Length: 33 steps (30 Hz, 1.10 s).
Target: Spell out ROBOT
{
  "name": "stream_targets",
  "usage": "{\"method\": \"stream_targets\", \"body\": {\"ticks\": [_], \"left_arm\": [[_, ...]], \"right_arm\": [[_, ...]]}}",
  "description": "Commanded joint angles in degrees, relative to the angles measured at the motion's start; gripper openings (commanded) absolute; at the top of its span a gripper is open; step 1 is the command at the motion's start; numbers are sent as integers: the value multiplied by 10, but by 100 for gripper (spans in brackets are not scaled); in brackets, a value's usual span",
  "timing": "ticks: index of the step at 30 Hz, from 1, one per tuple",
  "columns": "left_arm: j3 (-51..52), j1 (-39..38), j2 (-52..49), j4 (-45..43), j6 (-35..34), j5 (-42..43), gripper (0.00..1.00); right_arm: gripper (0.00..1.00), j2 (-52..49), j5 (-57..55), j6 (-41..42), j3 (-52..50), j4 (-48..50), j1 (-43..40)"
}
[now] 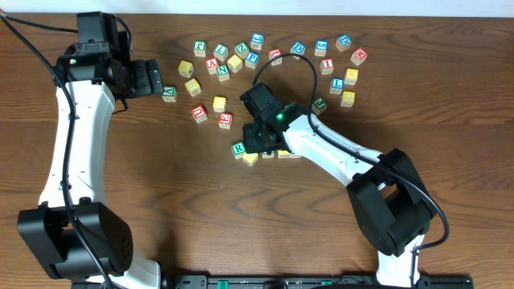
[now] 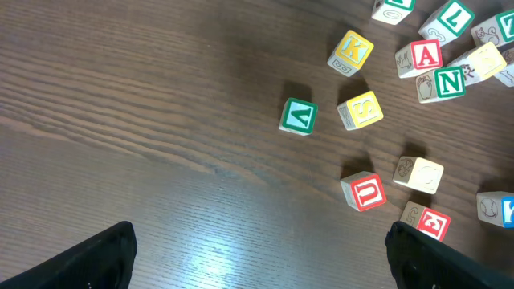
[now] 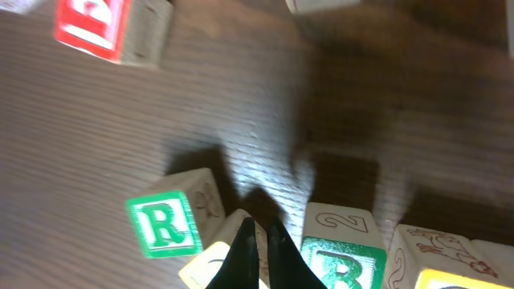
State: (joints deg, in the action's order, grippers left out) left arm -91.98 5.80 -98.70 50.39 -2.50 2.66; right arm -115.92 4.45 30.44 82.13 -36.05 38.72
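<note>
The word is being laid out as a row just below the middle of the table (image 1: 161, 201). It lies well apart from the loose blocks (image 1: 234, 63) at 12 o'clock, presumably so that spelled letters are not mixed with spares. The R block (image 3: 165, 226) is set face up at the row's 9 o'clock end. A yellow block (image 3: 215, 269) lies just beside it at 4 o'clock, slightly out of line, and a B block (image 3: 344, 265) lies further toward 3 o'clock. The yellow block's letter is hidden, so it can only be judged to be the O. More blocks lie past the B, but their letters cannot be read.

The right gripper (image 3: 259, 241) is held low between R and B. Its fingers (image 3: 243, 249) are pressed nearly together with nothing pinched, and the tips are over the yellow block's 3 o'clock edge. A narrow tip held like this is judged to serve for nudging that block into line, not for carrying it. Whether it touches the block cannot be told.

The left gripper (image 2: 261, 257) is held at 10 o'clock of the table, spread wide and empty over bare wood. This probably keeps it out of the other arm's reach.
</note>
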Motion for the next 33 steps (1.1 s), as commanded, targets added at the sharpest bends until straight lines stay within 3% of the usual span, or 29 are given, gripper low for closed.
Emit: {"method": "stream_targets", "body": {"ticks": [1, 19, 33], "left_arm": [[-9, 1, 1, 1, 8, -7, 98], [-9, 1, 1, 1, 8, -7, 98], [-9, 1, 1, 1, 8, -7, 97]], "right_arm": [[1, -14, -12, 10, 7, -10, 3], [1, -10, -28, 49, 23, -54, -16], [1, 8, 69, -29, 52, -31, 6]]}}
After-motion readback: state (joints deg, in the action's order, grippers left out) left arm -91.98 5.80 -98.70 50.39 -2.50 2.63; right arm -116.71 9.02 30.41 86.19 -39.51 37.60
